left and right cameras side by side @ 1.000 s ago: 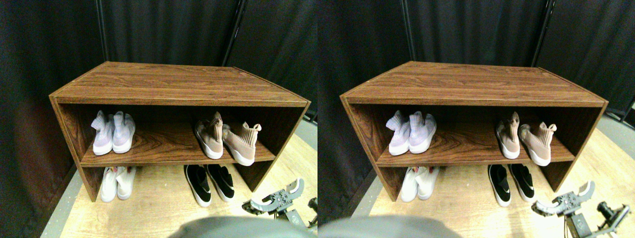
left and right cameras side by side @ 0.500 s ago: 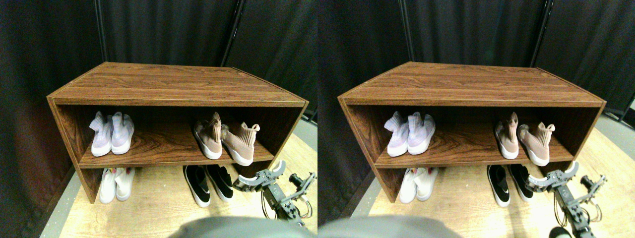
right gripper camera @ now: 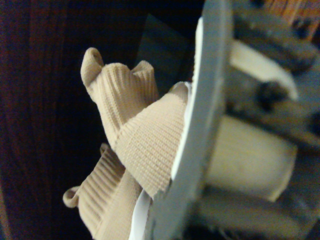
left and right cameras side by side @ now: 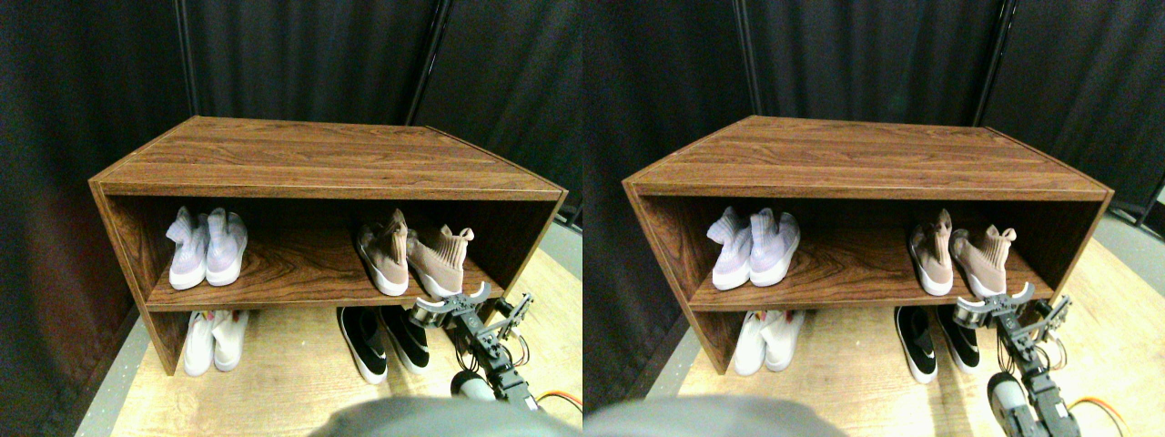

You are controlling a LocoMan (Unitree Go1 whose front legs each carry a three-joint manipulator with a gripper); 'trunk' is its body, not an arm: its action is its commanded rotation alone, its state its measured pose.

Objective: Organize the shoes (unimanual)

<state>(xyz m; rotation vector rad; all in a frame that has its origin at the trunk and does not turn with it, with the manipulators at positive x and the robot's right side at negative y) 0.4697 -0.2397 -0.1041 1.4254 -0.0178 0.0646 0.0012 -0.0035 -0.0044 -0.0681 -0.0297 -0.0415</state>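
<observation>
Wrist view: right beige shoe fills the frame, ribbed knit collar and pull tabs close up, second beige shoe behind it.
Location: beige pair on middle shelf, right end; right shoe skewed, toe angled in toward left shoe, heel out to the right.
Gripper: right gripper at shelf front edge, just beside the skewed shoe; jaw spread can't be told, nothing seen held.
Handling (judged): light, soft knit upper collapses; white sole stiffer, likely slides on wood.
Grasp spot (judged): heel collar or sole edge.
Change: gripper rose from floor level, lower right, to shelf edge; shoes unmoved.
Others: lavender pair, white pair, black pair paired neatly.
</observation>
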